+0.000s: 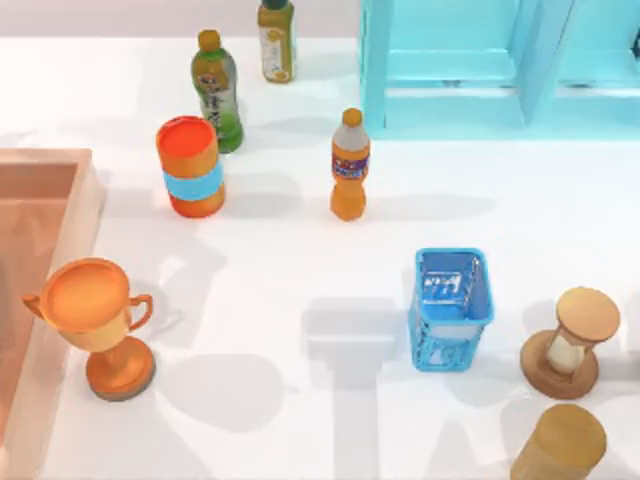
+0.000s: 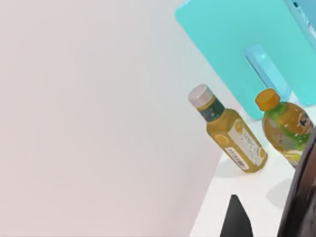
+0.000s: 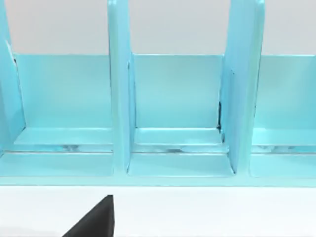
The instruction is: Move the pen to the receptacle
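A: Wooden box sits at the table's left edge, bare as far as it shows. Pen isn't anywhere I can spot, so locate it first, then grasp mid-barrel.
B: Blue shelf at the back, bays bare. Blue basket right of centre, contents unclear.
A: Gripper states?
B: Can't tell. Dark finger tips at both wrist views' edges, nothing visibly held.

The receptacle, a shallow open box of reddish-tan wood with thick walls, sits at the surface's left edge.
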Controlling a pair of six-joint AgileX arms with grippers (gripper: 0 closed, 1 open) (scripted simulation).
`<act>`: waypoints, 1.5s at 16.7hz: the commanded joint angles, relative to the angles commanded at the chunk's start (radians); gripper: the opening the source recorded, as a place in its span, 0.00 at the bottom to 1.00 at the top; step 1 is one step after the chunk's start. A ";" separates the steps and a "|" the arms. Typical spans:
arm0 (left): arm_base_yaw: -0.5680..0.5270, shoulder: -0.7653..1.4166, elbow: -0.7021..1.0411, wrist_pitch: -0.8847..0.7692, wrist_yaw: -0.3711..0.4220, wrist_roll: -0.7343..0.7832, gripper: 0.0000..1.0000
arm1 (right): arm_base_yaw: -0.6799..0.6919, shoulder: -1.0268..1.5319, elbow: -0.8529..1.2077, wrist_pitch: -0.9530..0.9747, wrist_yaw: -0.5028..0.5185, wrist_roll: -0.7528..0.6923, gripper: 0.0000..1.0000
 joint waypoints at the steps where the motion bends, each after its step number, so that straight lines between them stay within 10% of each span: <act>1: 0.001 0.002 -0.001 -0.112 -0.025 0.092 0.00 | 0.000 0.000 0.000 0.000 0.000 0.000 1.00; 13: 0.082 0.021 -0.091 -1.091 -0.245 0.674 0.00 | 0.000 0.000 0.000 0.000 0.000 0.000 1.00; 23: 0.109 0.040 -0.117 -1.235 -0.263 0.724 0.00 | 0.000 0.000 0.000 0.000 0.000 0.000 1.00; 25: 0.109 0.040 -0.117 -1.235 -0.263 0.724 0.15 | 0.000 0.000 0.000 0.000 0.000 0.000 1.00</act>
